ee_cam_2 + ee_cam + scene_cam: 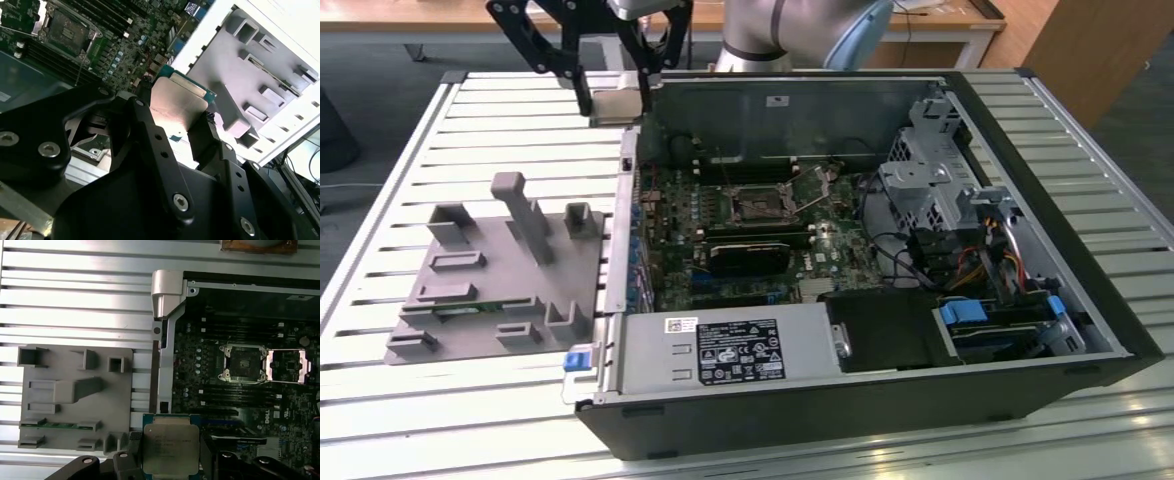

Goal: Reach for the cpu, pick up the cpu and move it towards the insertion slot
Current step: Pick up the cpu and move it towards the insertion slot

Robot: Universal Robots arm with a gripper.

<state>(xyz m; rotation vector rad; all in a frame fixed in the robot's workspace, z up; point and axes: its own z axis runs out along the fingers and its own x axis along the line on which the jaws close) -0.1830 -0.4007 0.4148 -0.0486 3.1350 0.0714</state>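
Note:
My gripper (pixel 614 95) hangs high over the slatted table, beside the open computer case's back corner on the exterior view's left, and is shut on the cpu (pixel 616 101). In both wrist views the cpu (pixel 170 447) (pixel 177 107) is a flat silver square with a pale green rim, clamped by its edges between two black fingers (pixel 133 441). The insertion slot (pixel 754 205) (pixel 243 363) (pixel 67 31) lies on the motherboard inside the case, a metal frame around a dark centre with its cover plate swung open. The cpu is well above and to the side of it.
The open black computer case (pixel 1067 330) lies on the slatted aluminium table (pixel 400 150). A grey plastic tray (pixel 494 270) (pixel 75 395) with posts and recesses sits at the exterior view's left. Inside the case are a black card (pixel 747 255), a power supply (pixel 720 350) and a drive cage (pixel 927 185).

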